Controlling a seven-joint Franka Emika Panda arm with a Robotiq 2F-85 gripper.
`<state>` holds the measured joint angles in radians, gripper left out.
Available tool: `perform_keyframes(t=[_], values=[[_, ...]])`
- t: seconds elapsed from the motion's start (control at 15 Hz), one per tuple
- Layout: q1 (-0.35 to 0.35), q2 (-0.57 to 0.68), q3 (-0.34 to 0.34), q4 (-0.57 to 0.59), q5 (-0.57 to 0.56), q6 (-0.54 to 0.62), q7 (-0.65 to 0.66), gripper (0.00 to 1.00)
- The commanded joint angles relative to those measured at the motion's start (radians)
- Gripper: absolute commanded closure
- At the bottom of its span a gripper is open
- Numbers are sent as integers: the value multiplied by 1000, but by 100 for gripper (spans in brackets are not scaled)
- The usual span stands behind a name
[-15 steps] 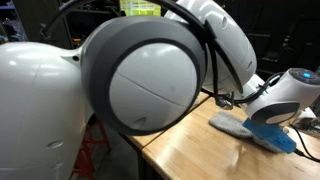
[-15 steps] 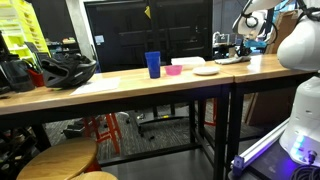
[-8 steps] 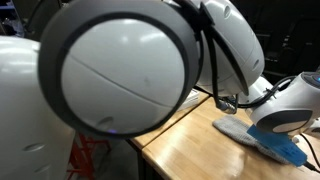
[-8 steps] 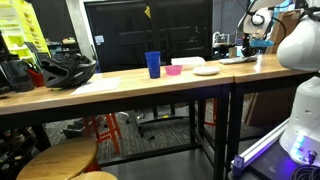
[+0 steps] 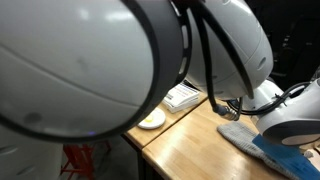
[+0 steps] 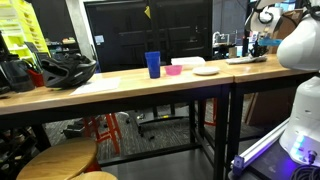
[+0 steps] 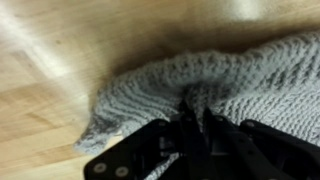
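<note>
In the wrist view my gripper (image 7: 196,118) is shut, its two black fingers pinching a fold of a grey knitted cloth (image 7: 150,85) that lies on a light wooden table (image 7: 50,70). In an exterior view the grey cloth (image 5: 238,136) lies on the tabletop beside a blue piece (image 5: 285,152), under my white wrist (image 5: 297,115); the fingers are hidden there. In an exterior view the gripper (image 6: 256,44) is small, at the far right end of the table.
A white plate (image 5: 152,120) and a white flat box (image 5: 185,97) lie farther along the table. Along the long wooden table (image 6: 120,88) stand a blue cup (image 6: 153,64), a pink bowl (image 6: 177,68), a white plate (image 6: 206,71) and a black helmet (image 6: 65,70). Stools stand below.
My arm has swung so that its body fills more of the close exterior view. The gripper has moved rightward and slightly down along the table with the cloth.
</note>
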<state>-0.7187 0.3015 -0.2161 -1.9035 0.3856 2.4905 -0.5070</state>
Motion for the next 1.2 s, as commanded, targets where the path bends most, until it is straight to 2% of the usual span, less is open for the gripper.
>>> perform_keyframes(t=[0.0, 0.73, 1.13], values=[[-8, 1, -28, -114, -22, 3, 0, 98], [34, -105, -95, -231, -150, -1, 73, 98], [82, -155, -125, -274, -268, -9, 131, 98]])
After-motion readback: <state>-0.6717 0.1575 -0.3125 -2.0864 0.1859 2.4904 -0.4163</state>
